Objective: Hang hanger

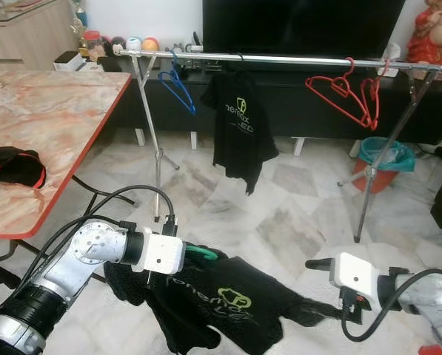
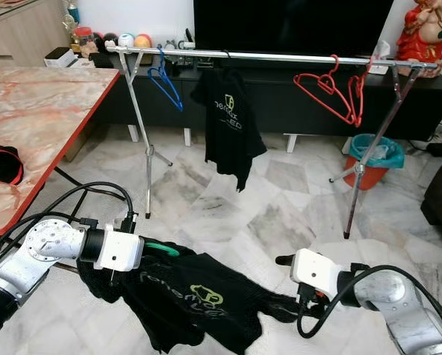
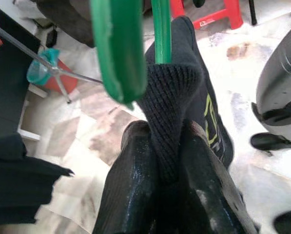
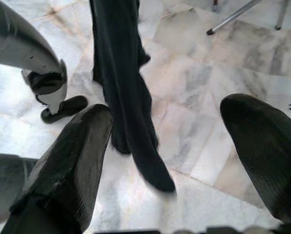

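Hanger in green (image 3: 117, 48), that is what matters, and the left gripper (image 3: 167, 161) is clamped not on the plastic but on the ribbed collar of the black T-shirt (image 1: 228, 303) dressed over it, fingers (image 3: 130, 190) pinched tight on the knit so shirt and hanger travel as one. In the head views the green hanger peeks out just beyond the left wrist, at about seven o'clock of the scene, with the shirt draping down from it toward six. Over at five o'clock the right gripper (image 4: 167, 161) hangs with its jaws spread wide, gripping nothing, the shirt's trailing sleeve dangling between the fingers, likely placed to steady or spread the cloth. Up at twelve o'clock runs the silver rail (image 1: 280, 58) of the clothes rack, carrying a blue hanger (image 1: 178, 85) at eleven, another black shirt (image 1: 239, 126) on its own hanger at twelve, and red hangers (image 1: 346, 92) at one. Free rail between the hung shirt and the red ones looks like the sensible target; the load sits well below it.
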Robot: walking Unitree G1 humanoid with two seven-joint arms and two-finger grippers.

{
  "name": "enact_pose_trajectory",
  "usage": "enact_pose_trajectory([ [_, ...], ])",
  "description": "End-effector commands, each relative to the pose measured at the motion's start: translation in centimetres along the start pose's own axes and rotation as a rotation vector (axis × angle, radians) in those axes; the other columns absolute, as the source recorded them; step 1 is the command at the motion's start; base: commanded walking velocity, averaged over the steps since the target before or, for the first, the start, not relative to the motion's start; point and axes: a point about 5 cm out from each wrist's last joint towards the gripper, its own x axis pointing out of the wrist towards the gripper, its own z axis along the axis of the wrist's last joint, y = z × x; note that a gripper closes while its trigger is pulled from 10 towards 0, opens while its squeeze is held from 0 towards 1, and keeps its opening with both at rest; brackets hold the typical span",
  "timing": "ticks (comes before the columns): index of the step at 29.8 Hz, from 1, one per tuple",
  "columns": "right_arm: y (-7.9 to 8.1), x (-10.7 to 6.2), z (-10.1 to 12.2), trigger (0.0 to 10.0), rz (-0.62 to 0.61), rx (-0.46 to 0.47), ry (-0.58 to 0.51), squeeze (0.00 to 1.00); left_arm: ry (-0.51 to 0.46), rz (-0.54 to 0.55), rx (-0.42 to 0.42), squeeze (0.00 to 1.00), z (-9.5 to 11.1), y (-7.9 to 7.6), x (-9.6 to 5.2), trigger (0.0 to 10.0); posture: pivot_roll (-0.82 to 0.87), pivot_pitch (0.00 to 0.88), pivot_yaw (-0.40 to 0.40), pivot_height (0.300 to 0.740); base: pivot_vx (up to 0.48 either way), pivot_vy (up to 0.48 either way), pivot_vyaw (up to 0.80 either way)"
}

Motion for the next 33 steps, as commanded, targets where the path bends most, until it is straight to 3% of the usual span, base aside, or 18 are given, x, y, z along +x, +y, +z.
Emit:
enact_pose_trajectory([
  [1, -0.2, -0.5, -0.1, 10.0, -0.01, 0.006, -0.01, 0.0, -0.023, 0.031, 0.003, 0.0, 0.9, 1.0, -0.9, 10.0, 0.0, 0.0, -0.015, 0.74, 0.0, 0.0, 0.0],
  [10, 0.7, 0.7, 0.1, 10.0, 0.021, 0.031, -0.06, 0.0, -0.09, 0.045, -0.045, 0.0, 2.0, 1.9, -0.7, 10.0, 0.0, 0.0, -0.016, 0.74, 0.0, 0.0, 0.0],
  [30, 0.9, 0.9, -0.4, 10.0, 0.026, 0.043, -0.052, 0.0, -0.136, 0.08, -0.089, 0.0, 3.1, 3.4, -0.6, 10.0, 0.0, 0.0, -0.02, 0.74, 0.0, 0.0, 0.0],
  [31, 0.7, 0.9, -0.3, 6.7, 0.017, 0.043, -0.057, 0.0, -0.14, 0.081, -0.092, 0.0, 3.1, 3.5, -0.6, 10.0, 0.0, 0.0, -0.021, 0.74, 0.0, 0.0, 0.0],
  [32, 0.6, 1.0, -0.3, 4.8, 0.01, 0.043, -0.061, 0.0, -0.142, 0.082, -0.093, 0.0, 3.2, 3.5, -0.6, 10.0, 0.0, 0.0, -0.021, 0.74, 0.0, 0.0, 0.0],
  [33, 0.5, 1.0, -0.2, 0.0, 0.0, 0.051, -0.067, 0.0, -0.142, 0.082, -0.093, 0.0, 3.2, 3.5, -0.6, 10.0, 0.0, 0.0, -0.021, 0.74, 0.0, 0.0, 0.0],
])
